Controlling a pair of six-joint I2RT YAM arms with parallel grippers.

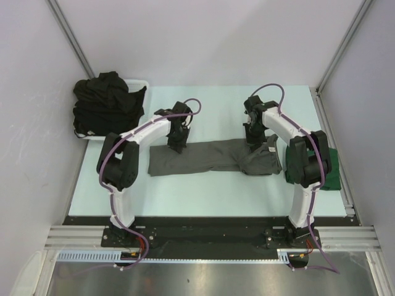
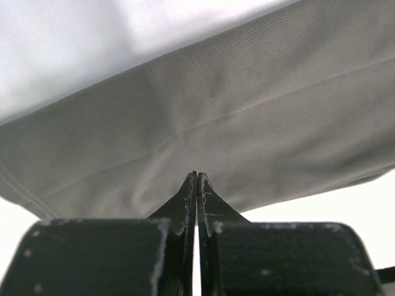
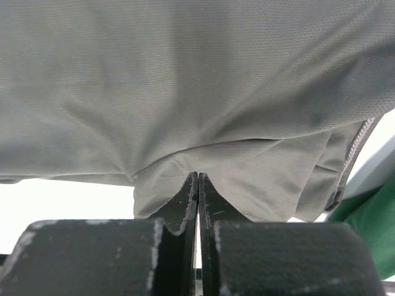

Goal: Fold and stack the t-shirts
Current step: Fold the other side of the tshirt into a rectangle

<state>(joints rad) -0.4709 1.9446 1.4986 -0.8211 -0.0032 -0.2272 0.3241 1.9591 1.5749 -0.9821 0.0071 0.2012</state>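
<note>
The right end effector [image 3: 197, 180] is closed above the grey t-shirt [image 3: 185, 92] beside a green t-shirt [image 3: 373, 229].

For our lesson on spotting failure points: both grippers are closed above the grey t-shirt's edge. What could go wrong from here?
1. The left gripper and right gripper pinch only the very edge of the grey t-shirt; it may slip free when lifted.
2. Its right end lies bunched in uneven layers, so the fold may come out crooked.
3. The green t-shirt lies close beside that end and might get dragged.
</note>
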